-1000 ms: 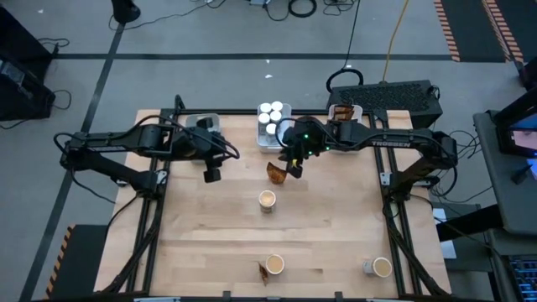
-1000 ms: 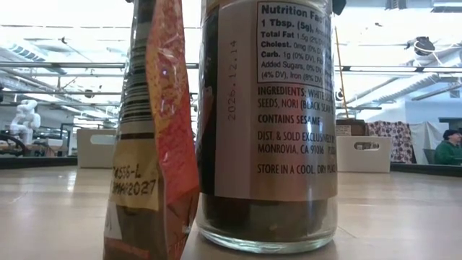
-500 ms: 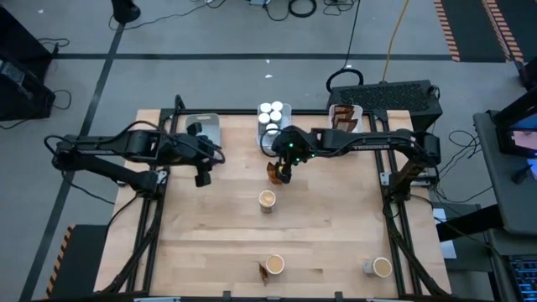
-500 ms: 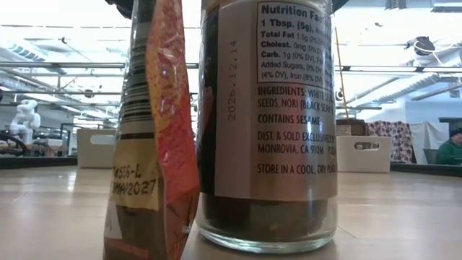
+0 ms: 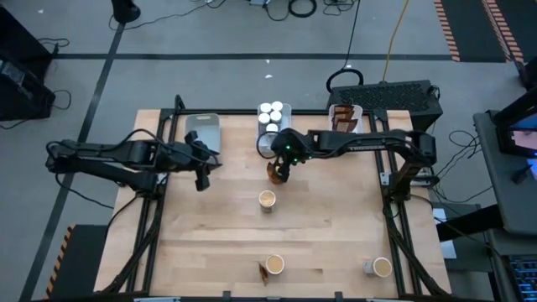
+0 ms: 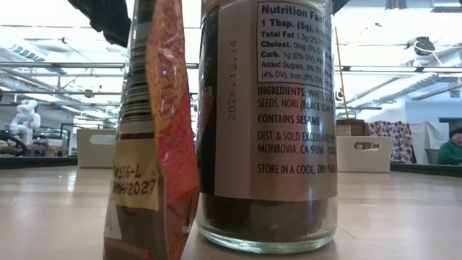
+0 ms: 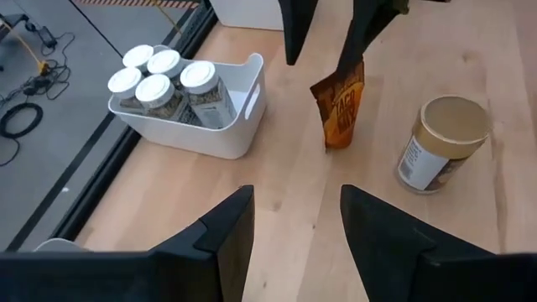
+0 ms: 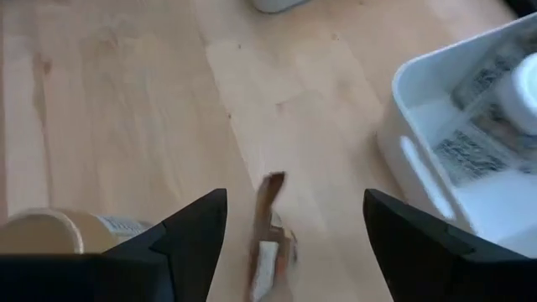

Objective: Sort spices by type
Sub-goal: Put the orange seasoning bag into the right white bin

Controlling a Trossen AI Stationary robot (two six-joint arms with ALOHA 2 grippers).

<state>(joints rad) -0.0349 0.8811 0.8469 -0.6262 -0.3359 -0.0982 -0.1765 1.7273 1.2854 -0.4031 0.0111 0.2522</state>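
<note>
Crinkled brown foil makes up the pouch (image 7: 341, 109) standing upright near the top centre of the high view, just below the white tray (image 5: 270, 138) of white-capped jars (image 5: 270, 113). It looks light, soft and easily tipped or crushed, so its pinched upper edge seems the best place to take hold, squeezed across the thin faces. The right hand (image 5: 283, 174) hovers directly over it with fingers spread wide, one on each side of the pouch top and gripping nothing. The left hand (image 5: 200, 178) waits at the left of the desk (image 5: 210, 243), below the grey tray (image 5: 204, 129), fingers parted and empty.

A tan-topped tub (image 5: 267, 200) stands just below the pouch in the high view, near enough that a sideways sweep might knock it. The white tray's wall lies close above the pouch, limiting room there. A further tray with brown pouches (image 5: 344, 116) sits at the upper right, the likely destination. More tubs stand along the bottom: one (image 5: 273, 265) beside another pouch (image 5: 262, 272), one (image 5: 381, 267) at the lower right.
</note>
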